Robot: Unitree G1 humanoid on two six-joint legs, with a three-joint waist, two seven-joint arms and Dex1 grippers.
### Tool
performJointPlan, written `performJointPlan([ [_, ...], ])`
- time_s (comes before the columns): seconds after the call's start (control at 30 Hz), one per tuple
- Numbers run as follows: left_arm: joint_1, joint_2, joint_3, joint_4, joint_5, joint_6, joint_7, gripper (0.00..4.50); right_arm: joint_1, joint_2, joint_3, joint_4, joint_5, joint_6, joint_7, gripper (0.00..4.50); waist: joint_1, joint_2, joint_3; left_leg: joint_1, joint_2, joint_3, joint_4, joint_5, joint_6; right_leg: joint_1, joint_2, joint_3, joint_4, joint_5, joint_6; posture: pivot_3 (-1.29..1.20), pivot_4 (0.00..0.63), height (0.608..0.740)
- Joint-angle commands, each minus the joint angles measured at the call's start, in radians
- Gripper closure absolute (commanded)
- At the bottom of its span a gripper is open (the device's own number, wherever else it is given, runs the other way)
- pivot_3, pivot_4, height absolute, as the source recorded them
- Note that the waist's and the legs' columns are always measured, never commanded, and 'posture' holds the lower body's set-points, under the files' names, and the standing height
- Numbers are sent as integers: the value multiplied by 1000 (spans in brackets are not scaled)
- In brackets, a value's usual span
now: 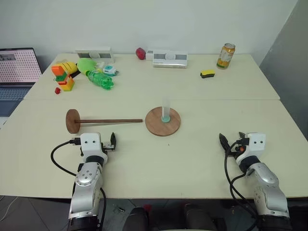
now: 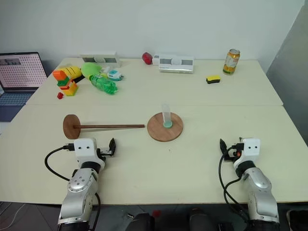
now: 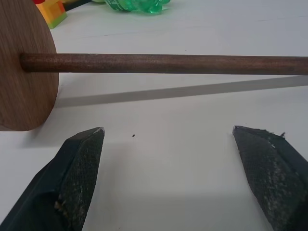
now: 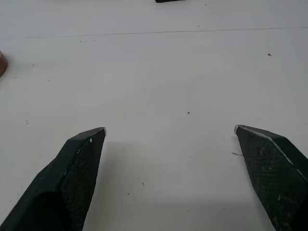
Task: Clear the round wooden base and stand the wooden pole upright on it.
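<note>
1. Clearly the first risk sits on the round wooden base (image 1: 162, 121) itself, at the centre of the frame: a slim clear tube (image 1: 166, 110) with a green bottom stands upright on it, over or very near the centre, and a sideways brush from a finger could tip it and send it rolling across the table (image 1: 202, 159)
2. Next, the wooden pole (image 1: 111, 121) lies flat at centre left, its smaller end disc (image 1: 72, 121) standing on edge toward the left and its free tip stopping just short of the base without touching; a grip taken far from the disc would likely let the heavy end swing down as the pole is raised
3. Also, once stood on the base the pole may topple if it is let go before it sits squarely
4. Both hands are empty, low in the frame: the left gripper (image 3: 168, 144) has its fingers spread wide just beside the pole, and the right gripper (image 4: 171, 144) is equally spread over bare table, well apart from the base
5. Lastly, the look: the base is a thin, flat, reddish-brown disc; the pole is a long, thin, dark-brown rod, longer than the base is wide
</note>
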Motion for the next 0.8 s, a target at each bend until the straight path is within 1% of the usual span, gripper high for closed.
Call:
performJointPlan([
  [0.03, 24, 3, -11, 7, 10, 19, -4, 20, 13, -1, 5, -16, 4, 13, 6, 0, 0, 0, 0, 0, 0, 0, 0, 0, 0, 0, 0, 0, 0, 0, 0, 0, 150, 740],
  [0.23, 65, 1, -8, -30, -15, 25, -32, 20, 22, -33, 44, -84, 8, 44, 58, 0, -1, 0, 0, 9, 0, 0, -4, 0, 0, 12, 0, -1, -9, 0, 0, 0, 150, 740],
  [0.37, 185, 8, -38, -185, -112, 51, -156, 20, -15, -95, 130, -214, 99, 173, 194, 0, -8, 1, 2, 9, 1, 2, -4, -1, 0, 11, -1, 1, -11, 0, 0, 0, 150, 740],
  [0.47, 303, 62, -79, -326, -171, 30, -293, 20, -115, -147, 196, -287, 172, 280, 292, 0, -10, 1, 6, 8, 1, 2, -4, -1, -1, 11, -1, 1, -11, 0, 0, 0, 150, 740],
  [0.53, 333, 94, -88, -373, -191, 21, -339, 20, -170, -159, 219, -293, 190, 314, 317, 0, -7, 0, 10, 9, 1, 1, -3, -1, -1, 12, -1, 0, -10, 0, 0, 0, 150, 740],
  [0.57, 342, 106, -85, -400, -223, 27, -366, 20, -210, -154, 231, -286, 202, 330, 324, 0, -4, -1, 11, 8, 1, 0, -3, -1, -1, 12, -1, 0, -10, 0, 0, 0, 150, 740],
  [0.67, 331, 153, -61, -467, -307, 46, -439, 20, -337, -122, 257, -236, 214, 362, 321, 0, 4, -4, 14, 8, 1, -3, -3, -1, -1, 12, 0, -3, -11, 0, 0, 0, 150, 740],
  [0.73, 304, 177, -37, -484, -330, 49, -450, 20, -401, -101, 262, -189, 212, 381, 312, 0, 4, -4, 15, 7, 0, -3, -3, -1, -1, 11, 0, -3, -11, 0, 0, 0, 150, 740],
  [0.8, 287, 202, -33, -505, -346, 40, -473, 20, -446, -88, 278, -140, 192, 362, 326, 0, 4, -4, 16, 7, 0, -2, -3, -1, -1, 11, -1, -3, -11, 0, 0, 0, 150, 740],
])
